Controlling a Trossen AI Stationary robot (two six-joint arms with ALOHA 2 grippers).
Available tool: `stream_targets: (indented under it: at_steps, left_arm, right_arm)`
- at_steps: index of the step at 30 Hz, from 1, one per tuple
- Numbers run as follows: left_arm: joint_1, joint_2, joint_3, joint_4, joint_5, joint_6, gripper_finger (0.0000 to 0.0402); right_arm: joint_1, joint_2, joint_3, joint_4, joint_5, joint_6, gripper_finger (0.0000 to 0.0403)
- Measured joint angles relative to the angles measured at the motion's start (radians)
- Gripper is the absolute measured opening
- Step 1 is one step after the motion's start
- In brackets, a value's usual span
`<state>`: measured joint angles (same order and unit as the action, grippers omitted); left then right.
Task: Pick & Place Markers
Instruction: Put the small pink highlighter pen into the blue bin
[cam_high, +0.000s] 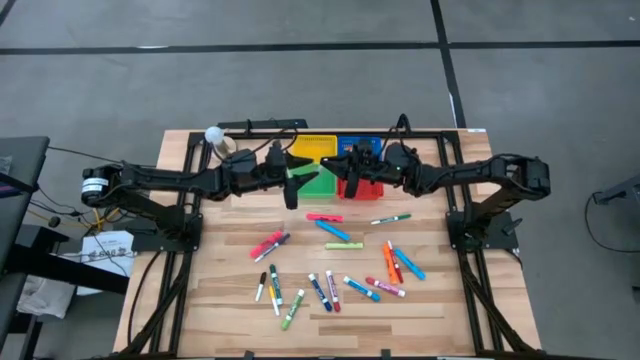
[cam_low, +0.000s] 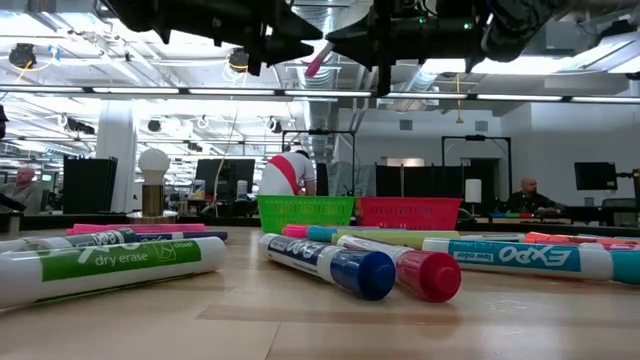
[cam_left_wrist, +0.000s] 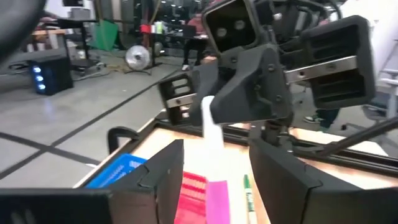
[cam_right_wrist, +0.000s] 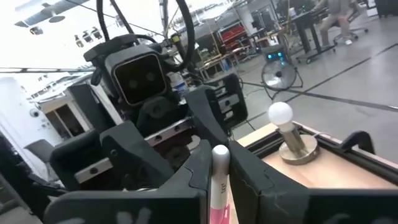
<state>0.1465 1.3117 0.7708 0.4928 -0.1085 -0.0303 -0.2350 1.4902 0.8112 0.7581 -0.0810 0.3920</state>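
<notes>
markers (cam_high: 330, 262) scattered before baskets (cam_high: 338, 165) on table (cam_high: 220, 300)

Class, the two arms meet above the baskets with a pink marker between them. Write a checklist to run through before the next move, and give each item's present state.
1. Right tool shut on the pink marker: ok.
2. Left tool open, with a gap between each finger and the marker: ok.
3. Both tools raised above the baskets, near the red basket: ok.
4. Which basket the pink marker belongs in: cannot tell.
5. Other markers lying flat on the table, away from both arms: ok.
</notes>
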Motion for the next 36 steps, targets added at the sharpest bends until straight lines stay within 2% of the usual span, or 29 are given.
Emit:
stream_targets:
  at_steps: [5,9,17,25,30,36]
  left_arm:
    - [0.051,0.0,0.0,-0.05,0.0,0.0,0.0182]
    - [0.089,0.0,0.0,-0.133,0.0,-0.003,0.0184]
    - [0.15,0.0,0.0,-0.297,0.0,-0.004,0.0183]
    - [0.217,0.0,-0.07,-0.3,0.001,-0.035,0.0181]
    - [0.263,0.0,-0.146,-0.298,0.001,-0.13,0.0175]
    - [0.289,0.0,-0.213,-0.289,0.025,-0.211,0.0169]
  right_arm:
    - [-0.047,0.0,0.0,-0.041,-0.01,0.0,0.0034]
    - [-0.096,0.0,0.0,-0.071,-0.041,0.0,0.0027]
    - [-0.233,0.0,0.0,-0.109,-0.13,0.0,0.0036]
    - [-0.395,0.0,0.0,-0.131,-0.271,0.0,0.0024]
    - [-0.481,0.0,0.0,-0.184,-0.328,0.0,0.0036]
    - [-0.555,0.0,0.0,-0.246,-0.419,-0.024,0.0024]
